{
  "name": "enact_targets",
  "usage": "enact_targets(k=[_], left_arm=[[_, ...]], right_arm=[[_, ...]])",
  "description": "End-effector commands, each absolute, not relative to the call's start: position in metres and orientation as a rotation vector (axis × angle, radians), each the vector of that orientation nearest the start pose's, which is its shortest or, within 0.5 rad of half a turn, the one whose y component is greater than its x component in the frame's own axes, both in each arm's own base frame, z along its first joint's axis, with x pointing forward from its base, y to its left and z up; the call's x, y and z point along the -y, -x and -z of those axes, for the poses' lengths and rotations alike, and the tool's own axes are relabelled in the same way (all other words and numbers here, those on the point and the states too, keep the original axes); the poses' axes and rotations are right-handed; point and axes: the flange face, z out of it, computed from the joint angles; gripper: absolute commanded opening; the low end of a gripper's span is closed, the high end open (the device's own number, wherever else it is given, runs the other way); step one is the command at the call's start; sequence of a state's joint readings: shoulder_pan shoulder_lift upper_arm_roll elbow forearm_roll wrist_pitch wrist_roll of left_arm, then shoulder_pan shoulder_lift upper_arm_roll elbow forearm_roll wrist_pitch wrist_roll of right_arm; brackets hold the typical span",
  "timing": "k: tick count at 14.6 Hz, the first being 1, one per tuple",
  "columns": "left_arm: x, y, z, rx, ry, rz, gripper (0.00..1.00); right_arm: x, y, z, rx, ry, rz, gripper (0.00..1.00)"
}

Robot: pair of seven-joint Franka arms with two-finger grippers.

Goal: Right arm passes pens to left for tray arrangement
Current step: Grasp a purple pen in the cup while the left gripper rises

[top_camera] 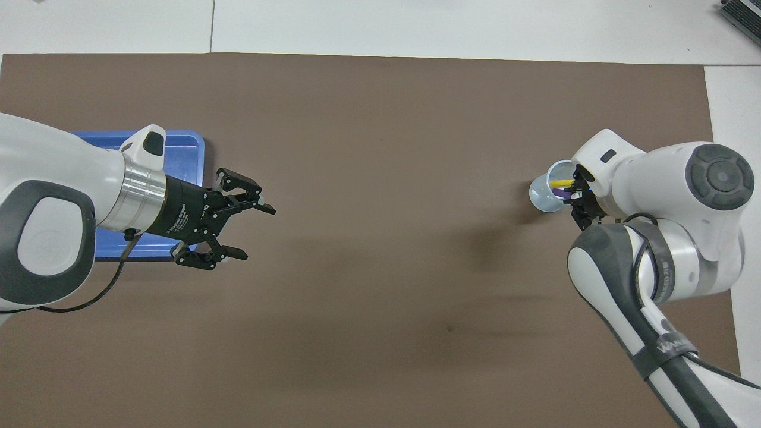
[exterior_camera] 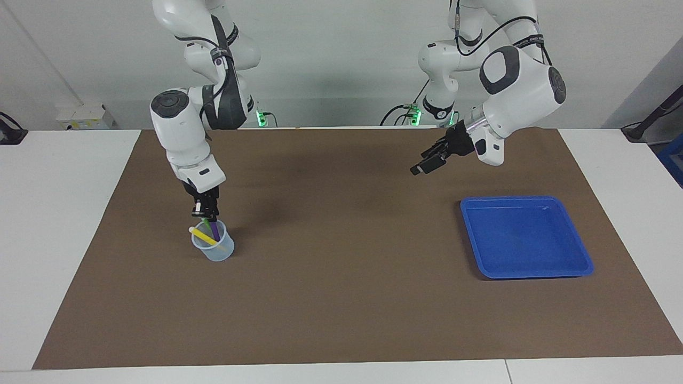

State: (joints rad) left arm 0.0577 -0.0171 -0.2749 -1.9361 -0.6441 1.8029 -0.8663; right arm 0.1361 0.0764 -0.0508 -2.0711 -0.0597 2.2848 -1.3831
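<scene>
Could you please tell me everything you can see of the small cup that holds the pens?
The cup is a small, translucent, bluish tumbler that looks like plastic, with an open round mouth slightly wider than its base. It stands upright on the brown mat toward the right arm's end of the table. Three pens lean inside, tops above the rim: a yellow pen, a purple pen and a green pen. The right gripper is directly over its mouth, at the pens' tops; no contact with the cup itself is visible.

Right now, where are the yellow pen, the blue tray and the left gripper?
yellow pen (exterior_camera: 203, 235), facing view, mid-shaft above the cup's rim.
blue tray (exterior_camera: 525, 200), facing view, rim nearest the robots.
left gripper (top_camera: 257, 230), overhead view, midway between its fingertips, over the mat.
</scene>
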Motion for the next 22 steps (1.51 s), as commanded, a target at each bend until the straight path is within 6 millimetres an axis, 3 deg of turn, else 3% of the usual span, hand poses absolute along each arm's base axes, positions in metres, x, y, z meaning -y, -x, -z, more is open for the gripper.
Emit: enact_targets(k=[1,10,16,18,22], left_arm=[[0.155,-0.514,-0.501,1.473,3.191,-0.792,0.9],[0.155,-0.51,-0.504,1.466,3.183,-0.801,0.93],[0.166,-0.513,-0.505,1.527,3.184,-0.738,0.91],[0.18,-0.511,-0.505,1.533,3.184,-0.724,0.91],[0.182,-0.513,-0.507,1.539,3.187,-0.724,0.92]], right_arm=[[-0.04,-0.573,-0.405,2.275,2.368,0.129,0.17],[-0.031,-0.573,-0.405,2.257,2.386,0.128,0.26],[-0.027,-0.574,-0.405,2.249,2.395,0.127,0.32],[-0.027,-0.574,-0.405,2.248,2.396,0.124,0.33],[-0.026,-0.571,-0.4,2.241,2.394,0.113,0.33]])
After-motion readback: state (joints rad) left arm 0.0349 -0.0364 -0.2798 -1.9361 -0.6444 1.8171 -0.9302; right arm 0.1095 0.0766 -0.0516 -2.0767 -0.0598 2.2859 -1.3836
